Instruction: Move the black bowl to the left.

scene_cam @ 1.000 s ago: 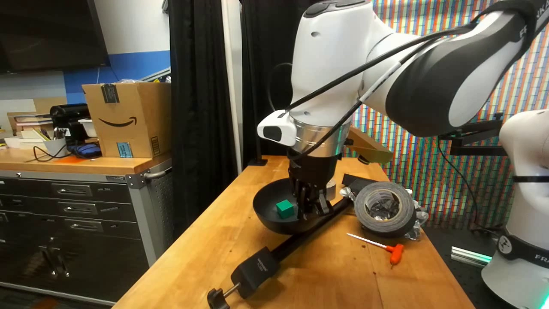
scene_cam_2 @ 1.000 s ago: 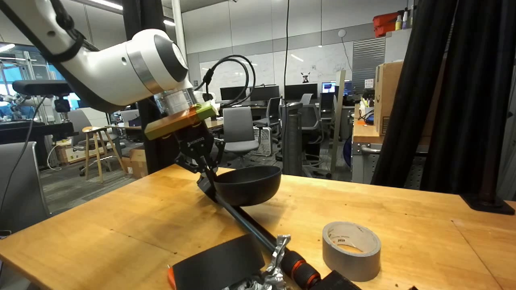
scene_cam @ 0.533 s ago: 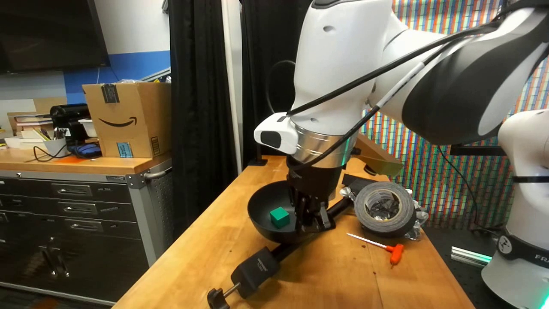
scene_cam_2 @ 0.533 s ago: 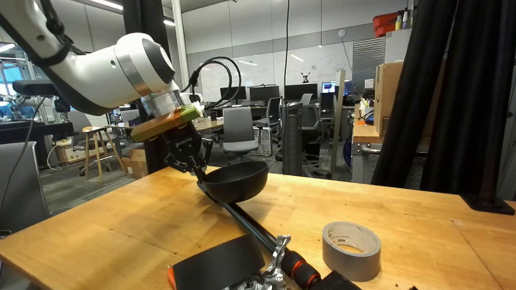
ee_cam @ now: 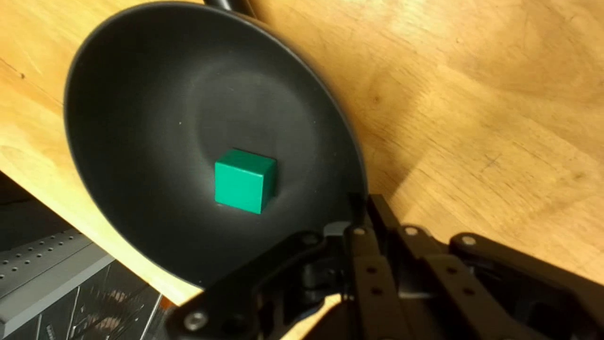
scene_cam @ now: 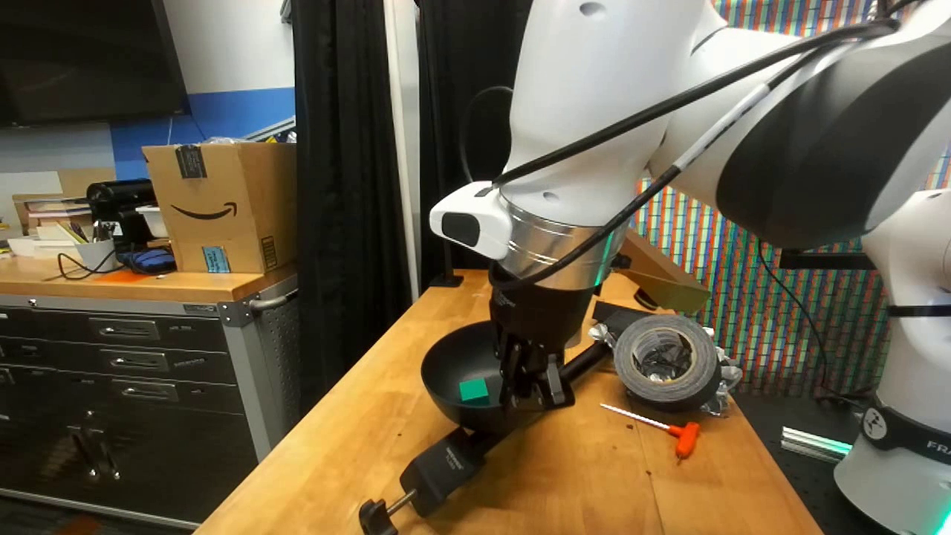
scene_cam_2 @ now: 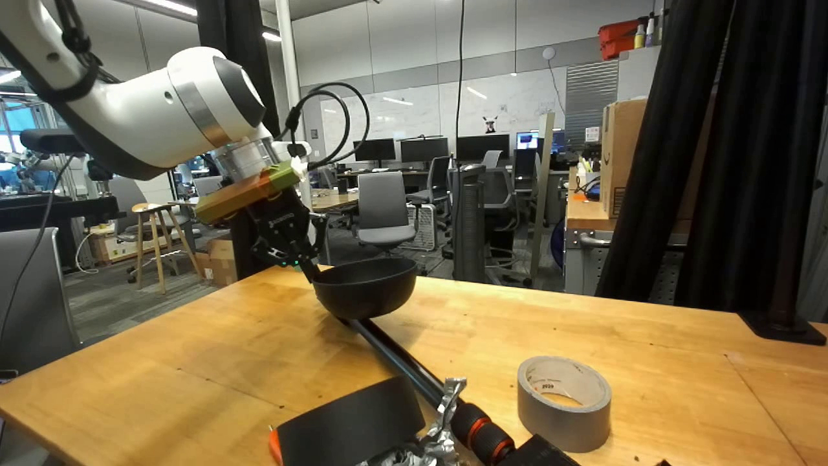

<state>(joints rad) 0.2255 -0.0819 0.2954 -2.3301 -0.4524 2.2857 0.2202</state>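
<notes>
The black bowl (scene_cam: 455, 364) is held over the table and over a black pole, a little above both. In an exterior view its outside (scene_cam_2: 367, 294) shows, close to level. A green cube (scene_cam: 473, 390) lies inside the bowl; the wrist view shows the bowl's dark inside (ee_cam: 141, 118) with the cube (ee_cam: 240, 184) on its floor. My gripper (ee_cam: 365, 208) is shut on the bowl's rim, one finger inside the wall and one outside. In an exterior view the fingers (scene_cam_2: 312, 272) grip the rim's left side.
The black pole (scene_cam_2: 401, 362) with a clamp block (scene_cam: 442, 472) lies along the table under the bowl. A grey tape roll (scene_cam_2: 564, 414), crumpled foil (scene_cam_2: 446, 414), a large grey-faced roll (scene_cam: 665, 360) and a red-handled hex key (scene_cam: 687, 438) lie on the table.
My gripper has carried the bowl, cube inside, along the pole toward its clamp end. It moved left and slightly down in an exterior view, left and slightly up in an exterior view.
</notes>
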